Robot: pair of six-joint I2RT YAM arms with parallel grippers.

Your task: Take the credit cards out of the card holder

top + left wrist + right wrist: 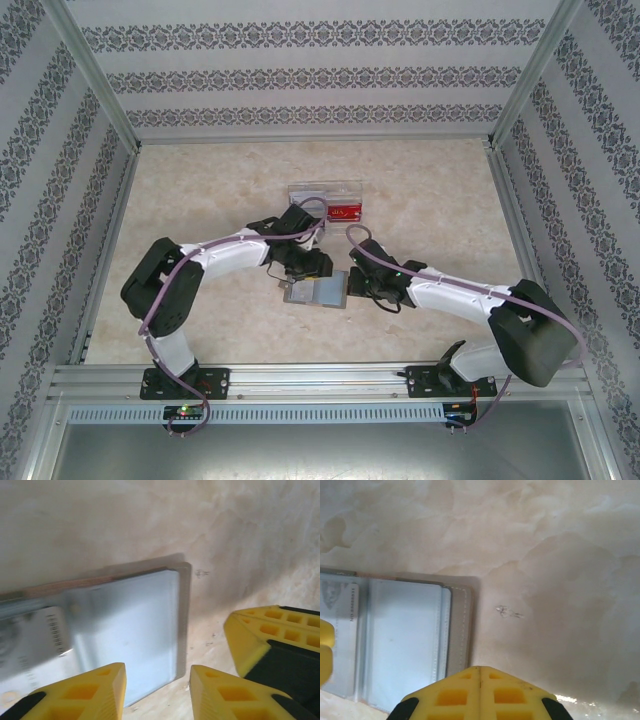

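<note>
Left gripper (156, 672): we find jaws parted over the open card holder (135, 620).
Right gripper (480, 672): jaws pressed together at its edge.

The card holder (405, 645) lies open and flat on the marbled table (545, 555), its pale blue-grey pockets facing up. A credit card (340, 640) is tucked in its left pocket. The right gripper (480, 682) sits by the holder's grey border, fingertips pressed together, empty.
</note>
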